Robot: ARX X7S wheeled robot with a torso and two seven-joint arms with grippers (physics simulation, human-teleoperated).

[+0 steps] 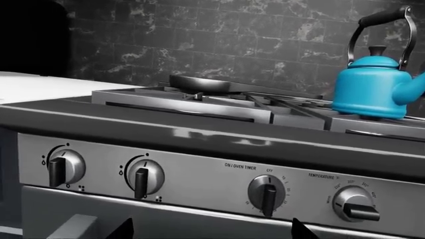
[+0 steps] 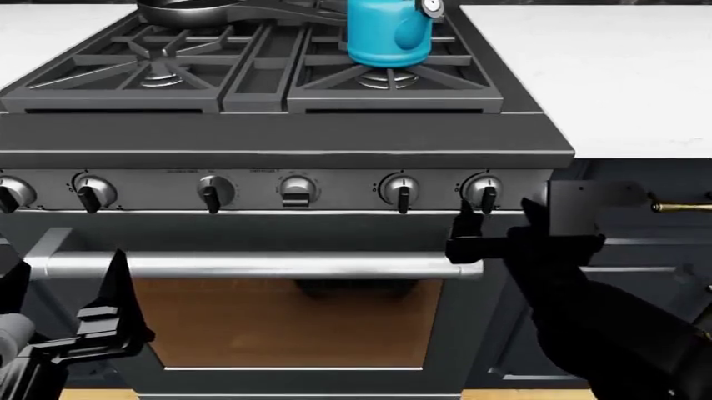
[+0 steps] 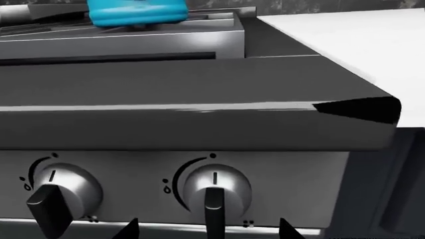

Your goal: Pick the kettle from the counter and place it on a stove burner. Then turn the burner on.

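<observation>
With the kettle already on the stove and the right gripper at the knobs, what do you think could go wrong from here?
Two burner knobs sit side by side at the panel's right end; the right gripper is just below the rightmost knob, so it might turn one that does not serve the kettle's burner. Its open fingers could also slip off the narrow black knob handle. The frying pan at the back left would heat if a wrong burner lights.

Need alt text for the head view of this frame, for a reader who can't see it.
A bright-blue kettle sits on the grate over the right front stove burner, with a dark frying pan at the back left. Below, the right pincer is raised just under the rightmost front knob, while the left pincer hangs open, low before the oven door.
</observation>
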